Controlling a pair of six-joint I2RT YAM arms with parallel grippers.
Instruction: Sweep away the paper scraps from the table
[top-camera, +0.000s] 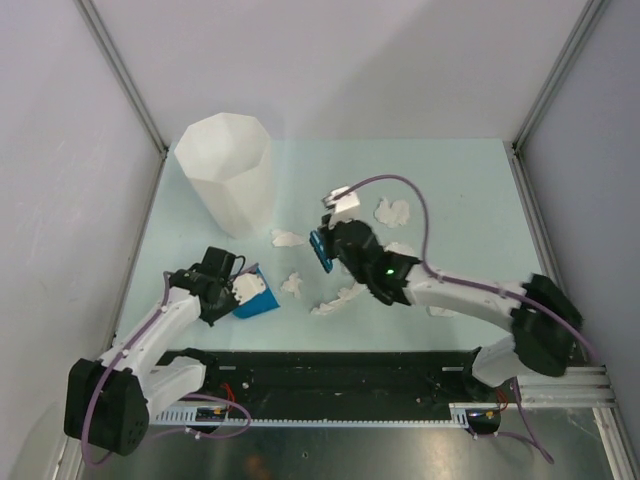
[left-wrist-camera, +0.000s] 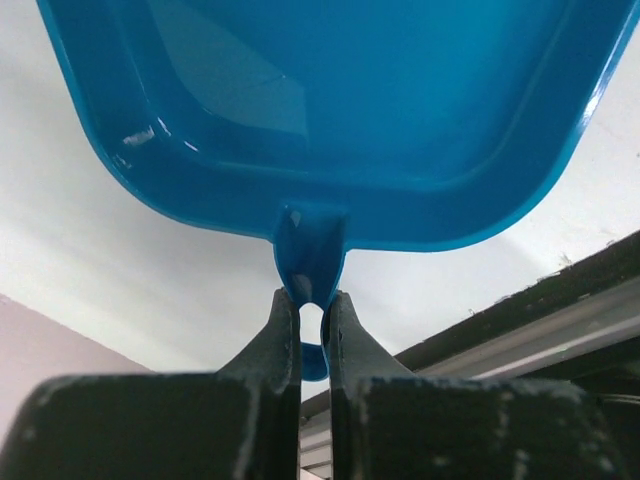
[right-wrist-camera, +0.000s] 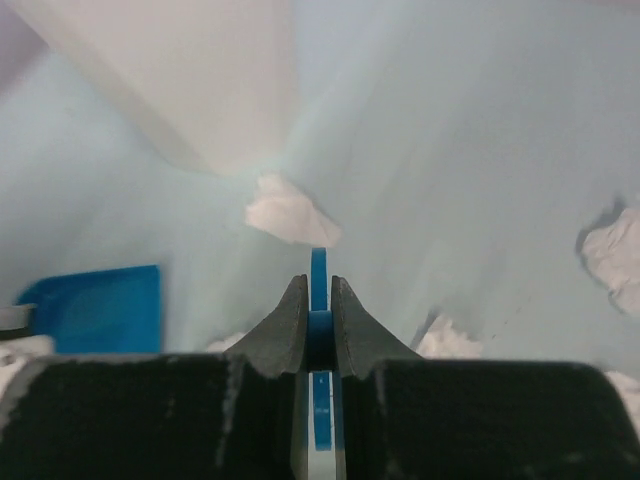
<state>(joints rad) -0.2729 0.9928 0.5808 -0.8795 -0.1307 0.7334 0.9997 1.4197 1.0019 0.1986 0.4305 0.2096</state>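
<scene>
Early stage; left gripper clamped on blue dustpan handle, pan empty; right gripper pinching thin blue tool; paper scraps scattered on surface (several between grippers); all sweeping yet to do.

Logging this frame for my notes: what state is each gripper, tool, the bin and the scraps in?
Left gripper: jaws shut on the dustpan handle.
Right gripper: jaws shut on the blue sweeper.
Paper scraps: loose, scattered on the table.
Bin: upright, open-topped.
</scene>
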